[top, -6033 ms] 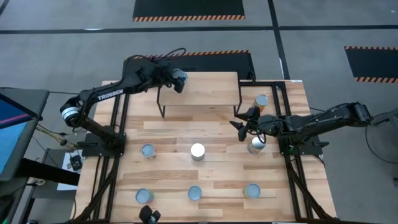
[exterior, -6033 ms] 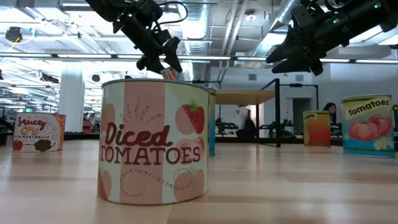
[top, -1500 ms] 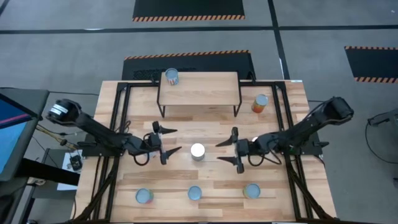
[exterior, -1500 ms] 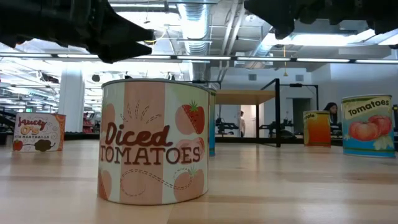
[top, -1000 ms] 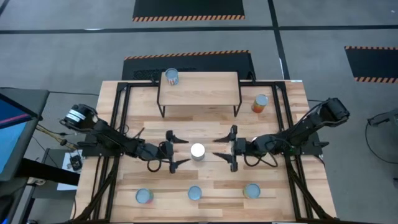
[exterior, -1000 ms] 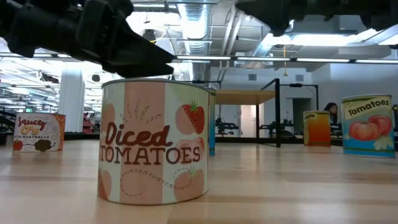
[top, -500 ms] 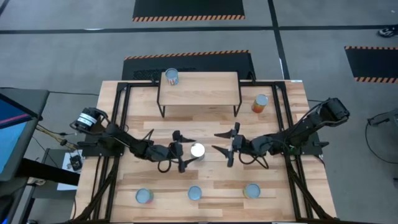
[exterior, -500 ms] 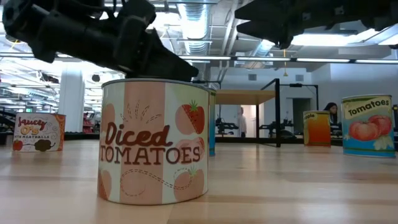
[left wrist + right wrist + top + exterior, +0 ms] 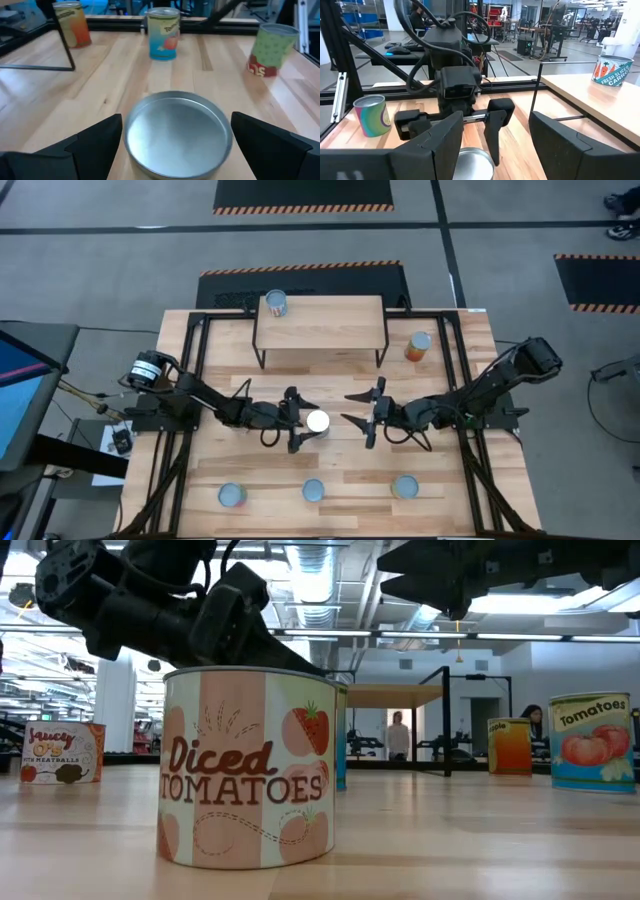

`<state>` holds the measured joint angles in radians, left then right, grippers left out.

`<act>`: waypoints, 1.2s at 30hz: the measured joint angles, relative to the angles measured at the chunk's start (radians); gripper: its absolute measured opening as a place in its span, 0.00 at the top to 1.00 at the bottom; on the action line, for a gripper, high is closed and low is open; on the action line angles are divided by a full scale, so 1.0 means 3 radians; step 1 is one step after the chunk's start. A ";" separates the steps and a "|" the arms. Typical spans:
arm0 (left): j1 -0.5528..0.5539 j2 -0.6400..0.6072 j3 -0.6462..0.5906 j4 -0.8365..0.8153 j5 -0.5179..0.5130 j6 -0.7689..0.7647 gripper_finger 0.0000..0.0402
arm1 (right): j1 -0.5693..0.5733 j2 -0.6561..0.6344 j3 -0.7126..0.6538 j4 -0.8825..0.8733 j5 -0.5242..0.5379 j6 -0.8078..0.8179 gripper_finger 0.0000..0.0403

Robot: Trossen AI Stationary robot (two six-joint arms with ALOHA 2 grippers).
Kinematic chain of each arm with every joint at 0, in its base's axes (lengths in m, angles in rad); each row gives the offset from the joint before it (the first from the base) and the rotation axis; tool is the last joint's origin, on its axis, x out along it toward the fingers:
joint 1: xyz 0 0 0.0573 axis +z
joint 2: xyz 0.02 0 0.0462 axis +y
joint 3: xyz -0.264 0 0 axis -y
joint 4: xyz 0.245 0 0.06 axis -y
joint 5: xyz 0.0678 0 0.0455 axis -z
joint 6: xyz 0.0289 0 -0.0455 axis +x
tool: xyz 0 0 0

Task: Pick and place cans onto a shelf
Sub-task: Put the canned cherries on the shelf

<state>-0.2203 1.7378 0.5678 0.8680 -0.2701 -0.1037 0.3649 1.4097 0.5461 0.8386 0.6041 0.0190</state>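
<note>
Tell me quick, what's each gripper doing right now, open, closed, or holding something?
Left gripper: open, jaws on either side of the centre can, not gripping it yet.
Right gripper: open, holding nothing, just right of the same can.

The light plank desk (image 9: 330, 480) stands on a grey floor (image 9: 110, 270) marked with dark lines and black mats edged in orange-black hazard stripes (image 9: 303, 209). Beyond it, an open workshop shows exposed ceiling ducts (image 9: 320, 570), strip lights (image 9: 430, 636), and a person (image 9: 397, 735) standing far off.

The right end effector (image 9: 362, 420) (fingers spread) is clear of the centre can's (image 9: 318, 421) right side.
</note>
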 joint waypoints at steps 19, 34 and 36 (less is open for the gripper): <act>0.0012 0.0000 0.0003 -0.0028 0.0202 0.0068 0.09 | 0.0000 0.0000 0.0000 -0.0002 -0.0004 0.0001 0.37; 0.0010 -0.0003 0.0003 0.0007 0.0464 0.0153 0.09 | 0.0000 -0.0001 0.0000 -0.0081 -0.0022 0.0001 0.37; 0.0009 -0.0004 0.0003 0.0009 0.0449 0.0157 0.09 | 0.0001 -0.0001 0.0000 -0.0080 -0.0022 0.0001 0.37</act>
<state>-0.2176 1.7367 0.5686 0.8708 -0.1353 -0.0566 0.3653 1.4094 0.5461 0.8146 0.5976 0.0194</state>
